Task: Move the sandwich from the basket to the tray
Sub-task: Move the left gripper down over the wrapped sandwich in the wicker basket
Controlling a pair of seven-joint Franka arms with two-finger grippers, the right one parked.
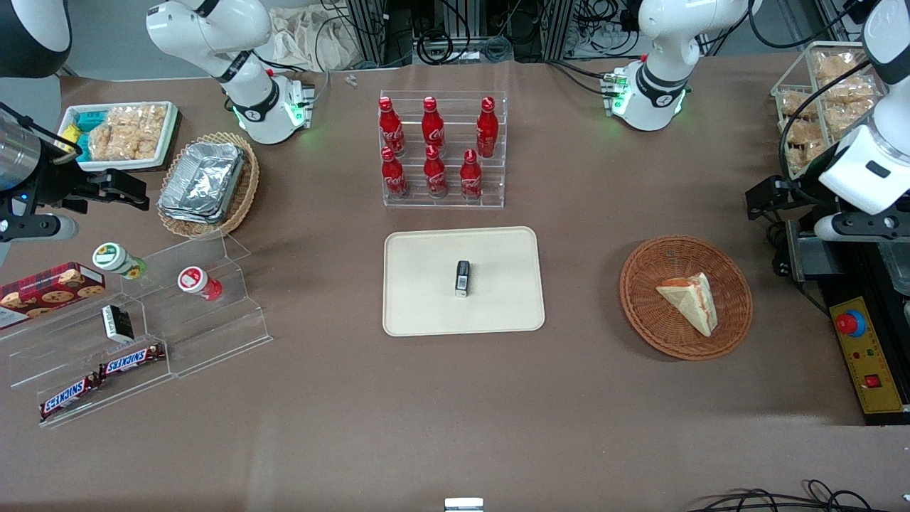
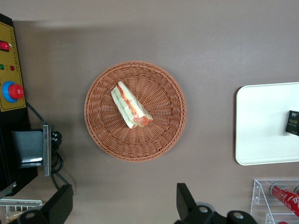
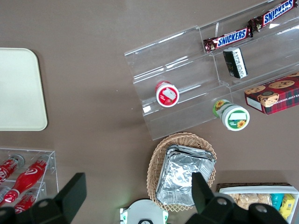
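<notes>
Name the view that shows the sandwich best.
Left wrist view: the open gripper looks straight down on the sandwich in the basket, filling visible. Front view shows it smaller. Right wrist view misses it.

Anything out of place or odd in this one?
A small black box already sits mid-tray, where the sandwich, now in the basket, should go. The gripper hangs open above the table beside the basket.

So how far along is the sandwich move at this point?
Nothing is done yet. The sandwich lies in the basket, untouched. The gripper is open and empty, high above the table beside the basket, so only the approach is in hand. Still left: descend, grasp, lift and carry to the tray, which already holds a small dark box.
</notes>
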